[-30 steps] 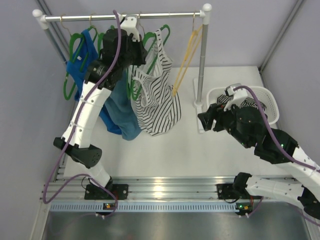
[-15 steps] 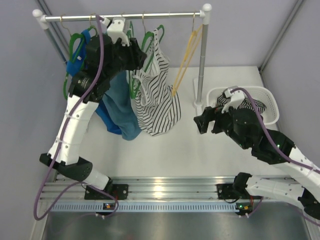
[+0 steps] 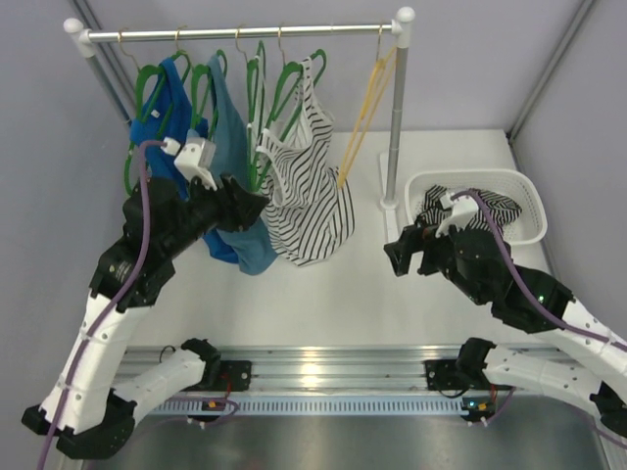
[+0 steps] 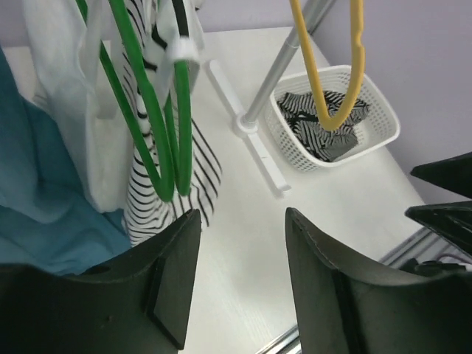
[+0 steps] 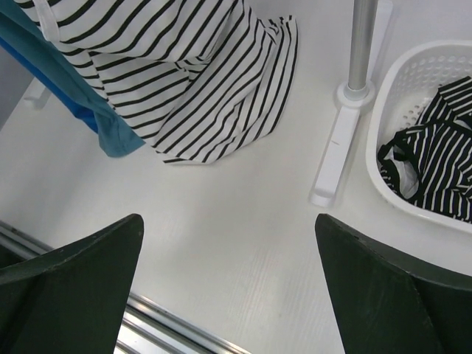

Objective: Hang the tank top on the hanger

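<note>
The tank top (image 3: 306, 191), white with thin black stripes, hangs from a green hanger (image 3: 291, 78) on the rail, and its hem reaches the tabletop. My left gripper (image 3: 257, 203) is just left of it, apart from the cloth, open and empty. The left wrist view has my left gripper (image 4: 241, 215) below the green hanger (image 4: 158, 147), with the tank top (image 4: 203, 158) behind. My right gripper (image 3: 392, 253) hovers high over the table to the right of the top, open wide. In the right wrist view my right gripper (image 5: 227, 219) holds nothing and the tank top (image 5: 199, 81) lies ahead.
Blue (image 3: 162, 108) and teal (image 3: 240, 211) tops hang on green hangers to the left. A yellow hanger (image 3: 367, 108) hangs near the rack's right post (image 3: 395, 127). A white basket (image 3: 534, 201) at the right holds a darker striped garment (image 3: 482, 208).
My left arm has come down from the rail towards the near left, and its jaws have opened. My right gripper has opened wider and barely shifted.
</note>
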### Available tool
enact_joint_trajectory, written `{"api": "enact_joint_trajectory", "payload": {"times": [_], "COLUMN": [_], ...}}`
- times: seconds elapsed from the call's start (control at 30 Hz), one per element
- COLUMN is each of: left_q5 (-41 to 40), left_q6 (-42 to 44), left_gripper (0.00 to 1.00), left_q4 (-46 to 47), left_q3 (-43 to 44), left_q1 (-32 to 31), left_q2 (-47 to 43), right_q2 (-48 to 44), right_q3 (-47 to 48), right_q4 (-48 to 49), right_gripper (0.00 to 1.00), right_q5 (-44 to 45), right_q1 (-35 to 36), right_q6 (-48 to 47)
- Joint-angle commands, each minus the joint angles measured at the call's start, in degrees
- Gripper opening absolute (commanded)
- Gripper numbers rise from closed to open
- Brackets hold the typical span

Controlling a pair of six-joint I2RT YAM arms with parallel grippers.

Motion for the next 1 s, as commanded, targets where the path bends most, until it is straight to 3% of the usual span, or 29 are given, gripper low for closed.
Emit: {"api": "enact_joint_trajectory", "payload": {"times": [0.0,0.27,0.4,0.57,0.8,0.97], "left_q5": [3.6,5.9,2.8,-4.7,-16.4,-17.1], "left_q6": [-6.4,-16.1,-19.2,-21.2,-22.0,-21.7], "left_gripper": [0.54,0.51,0.50,0.50,0.49,0.50], "left_q4": [3.0,9.3,10.8,11.9,14.0,14.9], "left_q3": [-9.3,-31.8,-40.7,-45.2,-47.2,-47.2], "left_q1": [-0.3,-1.0,-3.4,-8.6,-21.5,-22.4], "left_q2": [-6.4,-19.5,-24.1,-25.5,-22.9,-22.1], "right_q2": [-1.5,-4.0,-5.3,-5.6,-4.7,-3.7], "right_q3": [-2.2,-10.9,-15.7,-20.1,-21.9,-21.7], "right_q4": [3.2,4.1,5.0,6.0,7.0,7.3], "right_gripper": [1.00,1.00,1.00,1.00,1.00,1.00], "right_q5": [0.8,0.0,0.2,-0.3,0.0,0.2], "right_q1": [-0.8,-0.8,-0.8,-0.8,-0.8,-0.8], "right_q6": [1.5,5.7,8.0,9.6,10.1,10.3]}}
